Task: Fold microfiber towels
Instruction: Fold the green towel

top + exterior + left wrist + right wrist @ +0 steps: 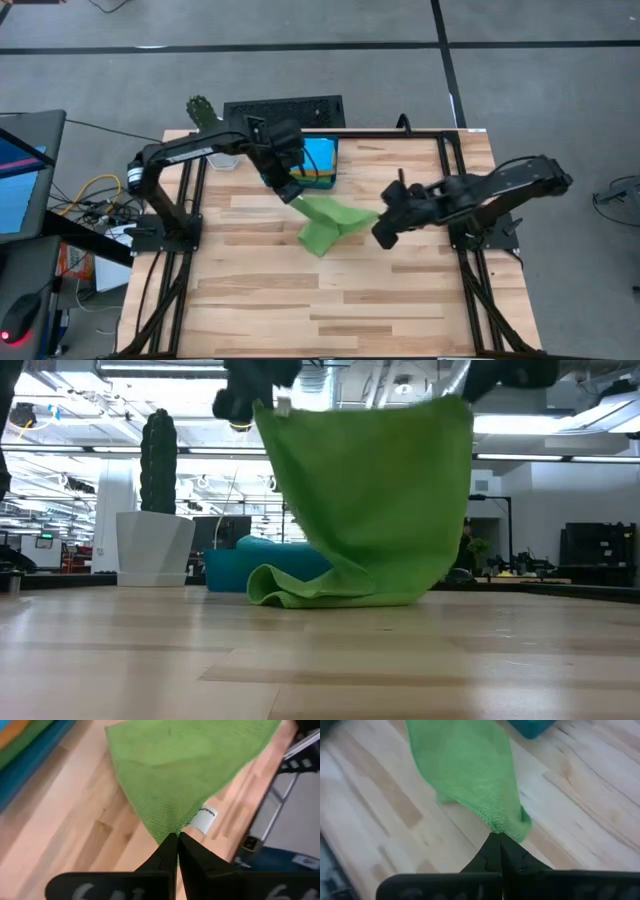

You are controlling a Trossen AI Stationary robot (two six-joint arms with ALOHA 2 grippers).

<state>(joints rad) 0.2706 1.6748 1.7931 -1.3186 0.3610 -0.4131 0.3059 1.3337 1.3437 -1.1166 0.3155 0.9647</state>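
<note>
A green microfiber towel (330, 222) hangs between my two grippers above the middle of the table. My left gripper (296, 192) is shut on one upper corner, and my right gripper (383, 234) is shut on the other. In the low view the towel (370, 490) spreads as a sheet between the two raised corners. Its lower edge (330, 595) lies bunched on the wooden table. A white label (204, 817) shows near the left gripper's corner. More towels lie stacked in the teal tray (322, 165) at the far edge. My left gripper pinches the towel's upper corner (171, 831) between its two fingertips, slanting down from the table's far left. The cloth falls away below it. My right gripper pinches the other upper corner (496, 826) at its hemmed edge, slanting down from the right. The cloth hangs below it, with its lower part on the table.
The teal tray (255, 565) stands just behind the hanging towel, and a dark keyboard-like unit (285, 108) lies beyond it. A cactus in a white pot (155, 510) stands at the far left. Bare wood (330, 300) stretches toward the near edge.
</note>
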